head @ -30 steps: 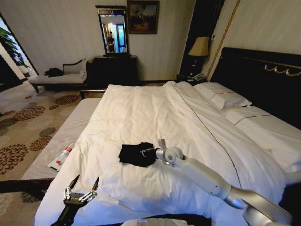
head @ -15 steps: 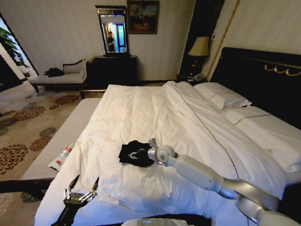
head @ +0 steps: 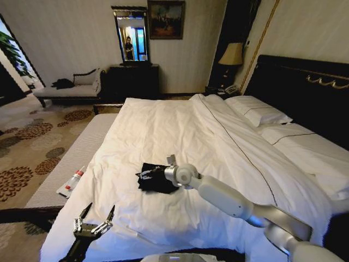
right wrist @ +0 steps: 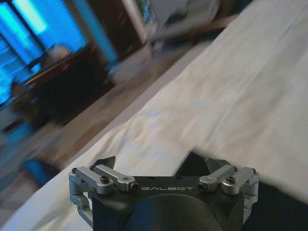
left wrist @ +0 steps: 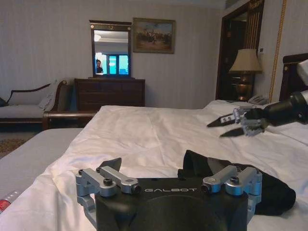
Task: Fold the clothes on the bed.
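The black T-shirt (head: 155, 181) lies bunched on the white duvet of the bed (head: 180, 125), near its foot. My right gripper (head: 152, 173) reaches over it from the right. From the left wrist camera that gripper (left wrist: 230, 126) is open and hangs a little above the cloth (left wrist: 269, 192), holding nothing. In its own wrist view the right gripper (right wrist: 159, 161) is open, with the dark shirt (right wrist: 284, 207) below it. My left gripper (head: 96, 217) is open at the bed's near left corner, short of the shirt; its own view shows it (left wrist: 168, 166) empty.
A grey bench (head: 71, 158) runs along the bed's left side with a red-capped tube (head: 72, 182) on it. Pillows (head: 259, 111) and a dark headboard (head: 305, 87) are on the right. A chaise longue (head: 71, 90), a dresser (head: 133, 81) and a lamp (head: 230, 54) stand by the far wall.
My right arm has swung left, from the shirt's right edge to over its middle. The shirt has been turned a little. The left arm is still.
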